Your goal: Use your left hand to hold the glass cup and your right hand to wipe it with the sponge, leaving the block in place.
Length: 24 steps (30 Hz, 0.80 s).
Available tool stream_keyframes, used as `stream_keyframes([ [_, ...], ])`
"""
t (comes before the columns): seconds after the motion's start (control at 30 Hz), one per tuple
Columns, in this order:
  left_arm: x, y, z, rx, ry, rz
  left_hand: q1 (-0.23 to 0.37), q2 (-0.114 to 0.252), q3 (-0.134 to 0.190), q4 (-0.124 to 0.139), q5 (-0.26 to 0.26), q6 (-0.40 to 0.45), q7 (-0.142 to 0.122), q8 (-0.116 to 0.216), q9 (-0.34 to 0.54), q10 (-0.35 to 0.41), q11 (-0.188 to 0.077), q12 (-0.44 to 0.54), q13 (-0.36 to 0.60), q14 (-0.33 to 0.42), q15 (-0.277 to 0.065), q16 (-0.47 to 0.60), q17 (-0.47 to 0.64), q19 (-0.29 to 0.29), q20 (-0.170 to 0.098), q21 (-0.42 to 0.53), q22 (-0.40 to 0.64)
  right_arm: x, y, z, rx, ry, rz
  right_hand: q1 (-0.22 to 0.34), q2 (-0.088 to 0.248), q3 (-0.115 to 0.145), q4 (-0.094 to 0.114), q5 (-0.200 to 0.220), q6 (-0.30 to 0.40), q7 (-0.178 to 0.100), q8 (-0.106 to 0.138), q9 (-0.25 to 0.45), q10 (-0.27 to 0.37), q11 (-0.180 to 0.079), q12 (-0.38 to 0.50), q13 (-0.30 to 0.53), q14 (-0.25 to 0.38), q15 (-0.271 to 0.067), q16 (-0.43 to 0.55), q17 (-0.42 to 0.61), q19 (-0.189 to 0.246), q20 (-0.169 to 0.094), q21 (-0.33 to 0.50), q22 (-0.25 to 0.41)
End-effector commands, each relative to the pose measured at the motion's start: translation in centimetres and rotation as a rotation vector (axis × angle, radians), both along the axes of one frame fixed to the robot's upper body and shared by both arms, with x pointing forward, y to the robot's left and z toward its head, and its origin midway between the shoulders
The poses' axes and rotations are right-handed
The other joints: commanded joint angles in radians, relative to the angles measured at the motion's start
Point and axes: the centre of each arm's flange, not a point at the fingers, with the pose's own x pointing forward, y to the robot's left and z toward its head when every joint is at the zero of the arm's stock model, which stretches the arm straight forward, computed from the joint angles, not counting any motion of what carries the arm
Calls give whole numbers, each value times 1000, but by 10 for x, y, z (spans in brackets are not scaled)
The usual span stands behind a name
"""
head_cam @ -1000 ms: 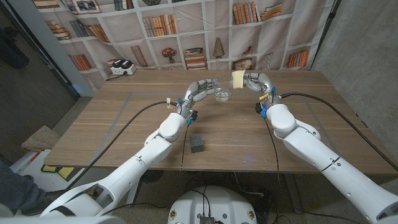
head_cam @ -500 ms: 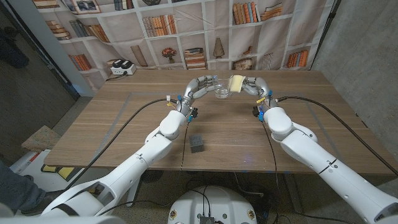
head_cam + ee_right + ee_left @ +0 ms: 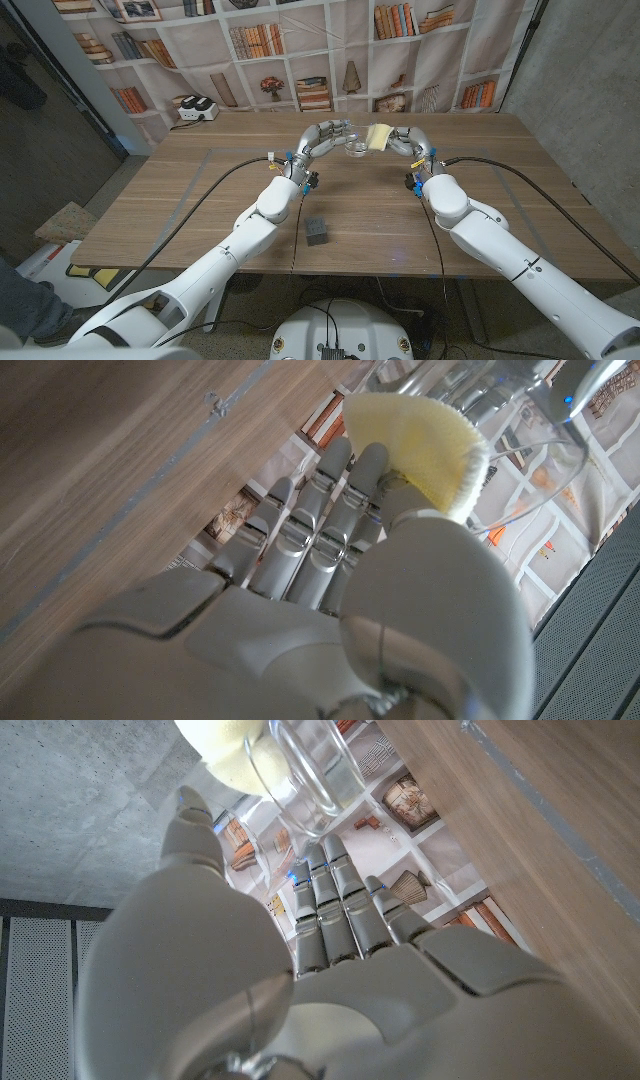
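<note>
My left hand point(image 3: 322, 138) holds the clear glass cup point(image 3: 355, 150) up above the far middle of the wooden table point(image 3: 200, 190). My right hand point(image 3: 404, 141) grips the pale yellow sponge point(image 3: 378, 136) and presses it against the cup's right side. In the left wrist view the glass cup point(image 3: 300, 775) sits between my fingers point(image 3: 335, 915) and thumb, with the sponge point(image 3: 225, 755) behind it. In the right wrist view the sponge point(image 3: 420, 440) is pinched by my right hand point(image 3: 330, 550) and touches the glass cup point(image 3: 520, 420). The small dark grey block point(image 3: 317, 230) sits on the table, near the front.
A white box with black parts point(image 3: 195, 110) stands at the table's far left corner. Black cables point(image 3: 200, 205) trail from both wrists across the table. A bookshelf-printed backdrop point(image 3: 300, 50) hangs behind the table. A concrete wall point(image 3: 590, 90) is on the right.
My right hand has brought the sponge left and down until it meets the cup. My left hand has lifted the cup a little. The block has stayed in place.
</note>
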Motion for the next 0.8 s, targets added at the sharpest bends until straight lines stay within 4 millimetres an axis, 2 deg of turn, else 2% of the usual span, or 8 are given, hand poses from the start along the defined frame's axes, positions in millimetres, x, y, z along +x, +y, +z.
stream_keyframes([
  [0.03,0,-1,0,3,-2,-3,97,90,72,66,4,276,-173,45,8,176,-169,5,0,1,-130,-3,2,5,-24,-1,2,0,1,-2,-2,5,3,7,8,3,-3,6,13,-8,7,19,4,-2,2,7,8,-13,0,1,5,7,-4,3],
  [0.5,0,-1,0,3,-2,-3,101,87,74,64,3,279,-177,46,8,184,-168,4,-5,-14,-131,-7,0,7,-18,-1,2,0,1,-2,-2,5,3,8,9,3,-3,6,13,-7,7,19,3,-2,1,12,8,-13,0,2,6,7,-4,3],
  [0.53,6,1,-5,24,28,18,101,86,74,64,3,276,-177,44,8,184,-168,4,-6,-15,-130,-7,0,6,-17,-1,2,-5,-8,13,3,-38,-22,6,10,2,-2,6,13,-7,7,19,3,-2,1,13,8,-11,0,2,6,8,-4,3],
  [0.8,7,4,-11,27,48,20,101,85,74,64,3,275,-182,44,8,182,-169,2,-7,-19,-128,-7,0,5,-16,-1,2,-7,-12,16,11,-55,-37,8,10,2,-3,6,11,-9,8,20,5,-2,1,16,9,-14,1,3,6,8,-4,3],
])
